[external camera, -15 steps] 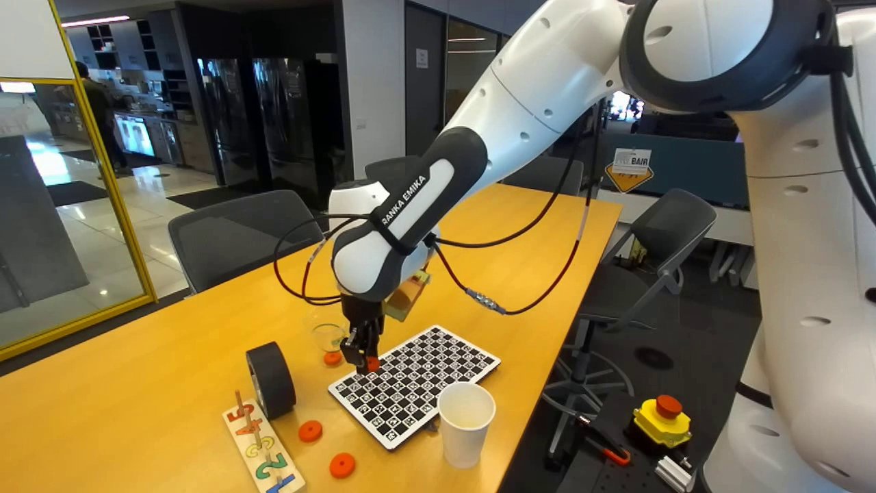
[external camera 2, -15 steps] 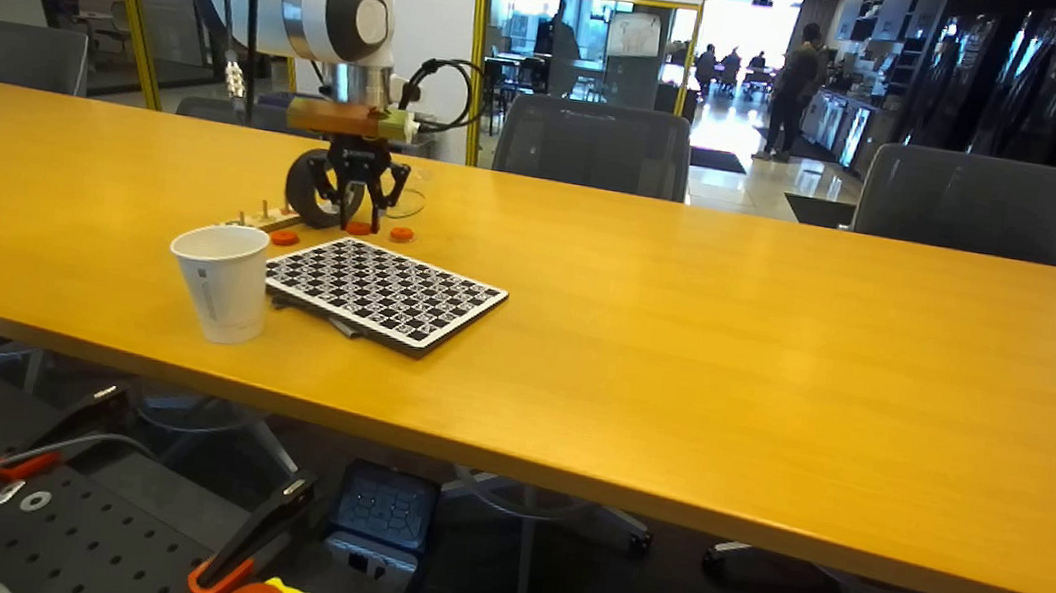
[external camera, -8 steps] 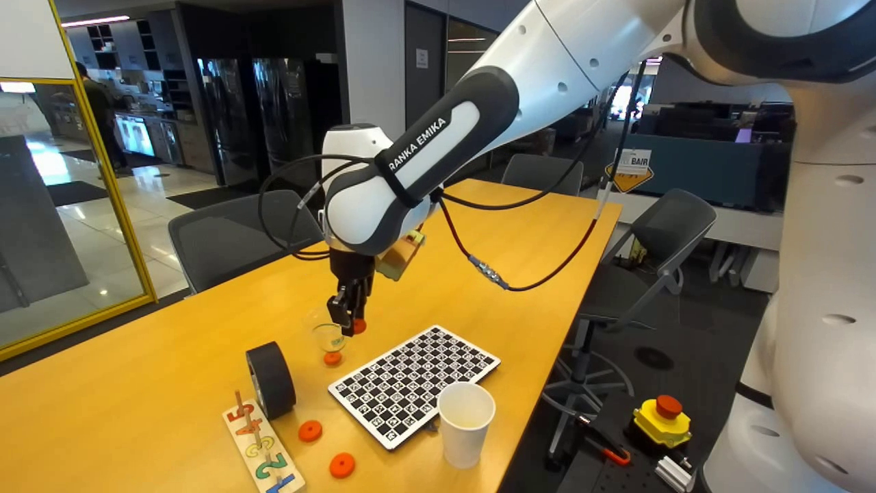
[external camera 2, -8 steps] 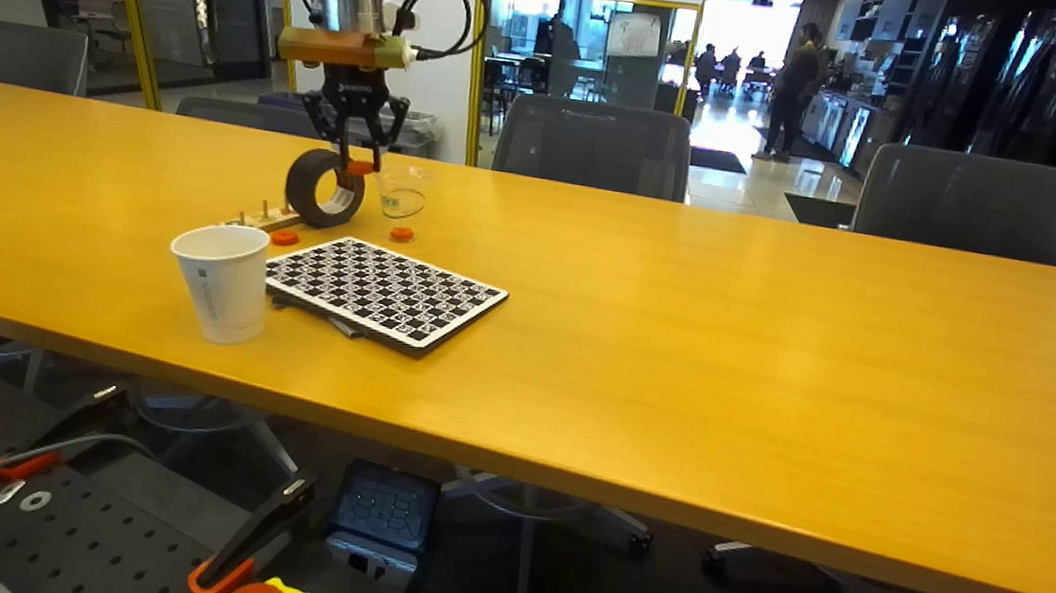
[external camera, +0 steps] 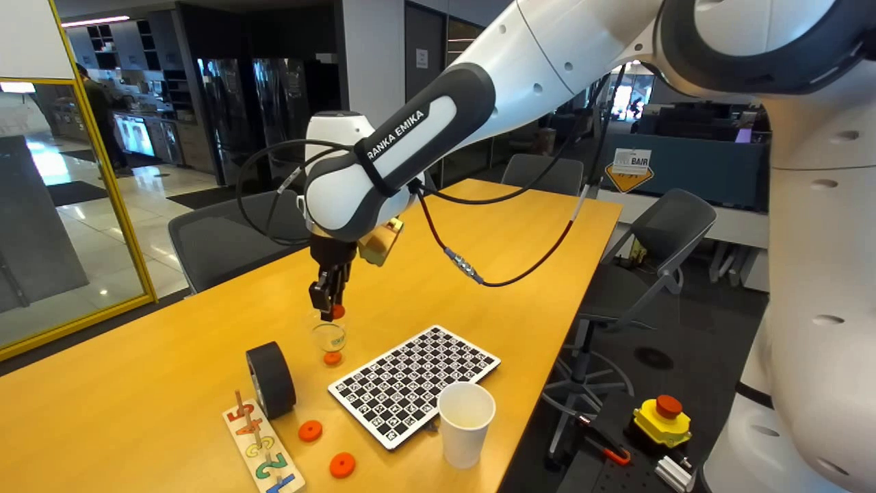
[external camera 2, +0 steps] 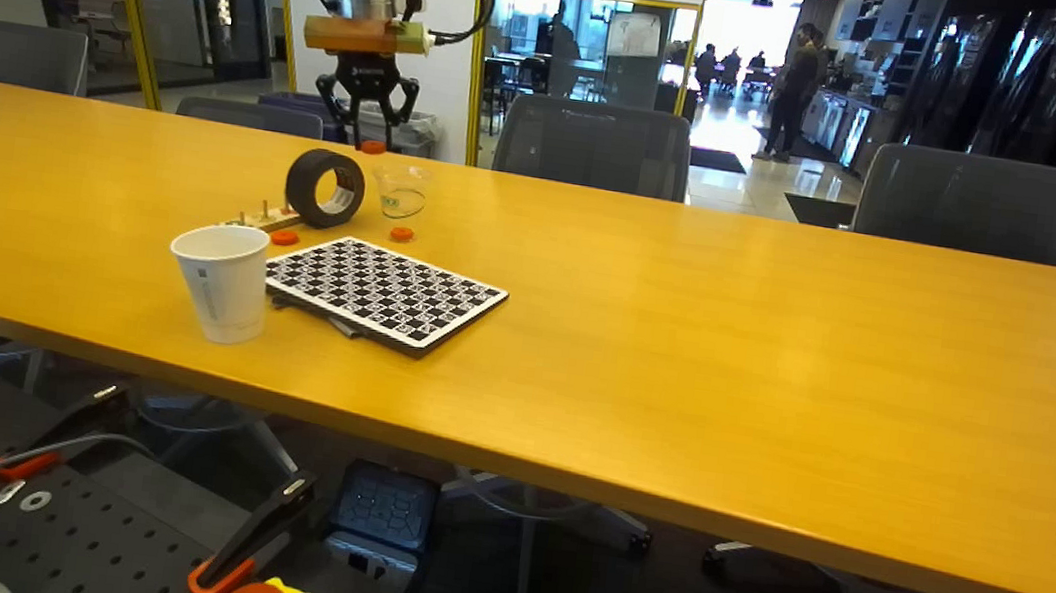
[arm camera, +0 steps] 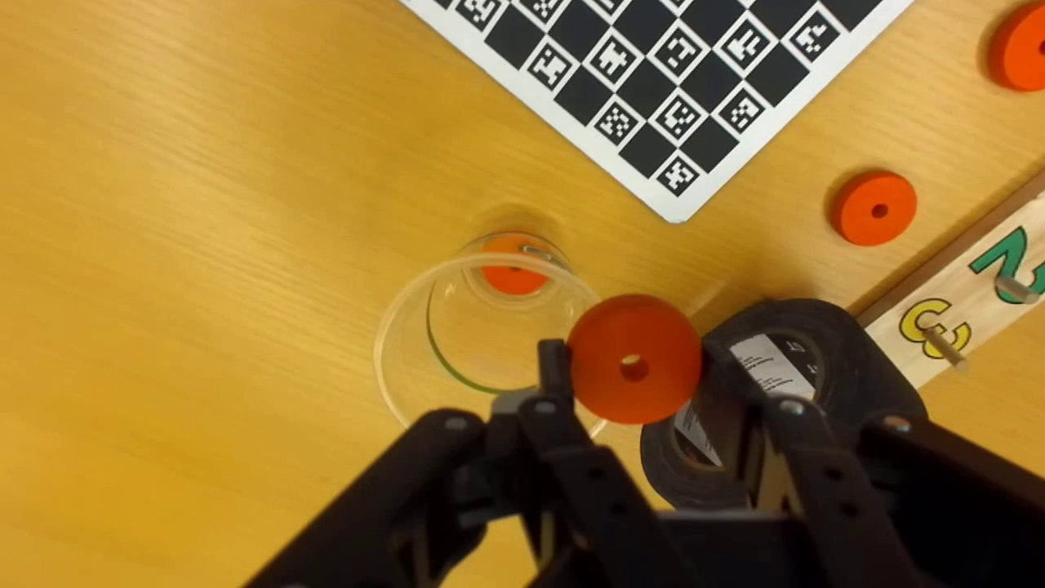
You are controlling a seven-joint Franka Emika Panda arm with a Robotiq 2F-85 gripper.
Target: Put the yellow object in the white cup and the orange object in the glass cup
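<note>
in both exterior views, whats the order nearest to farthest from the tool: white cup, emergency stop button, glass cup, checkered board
1. Glass cup, a little below the tool.
2. Checkered calibration board, roughly between the two cups.
3. White cup, standing beside that board.
4. Emergency stop button, by the robot's base.

Orange discs (arm camera: pixel 635 345) number four (the wrist view takes in all of them). One white cup (external camera: pixel 467 426) and one glass cup (external camera 2: pixel 403 191) bring the cups to two. The surface (external camera 2: pixel 734 342) also carries one roll of black tape (external camera: pixel 274 380), one checkered board (external camera: pixel 415 383) and one wooden board (external camera: pixel 259 450) with numerals and pegs.
</note>
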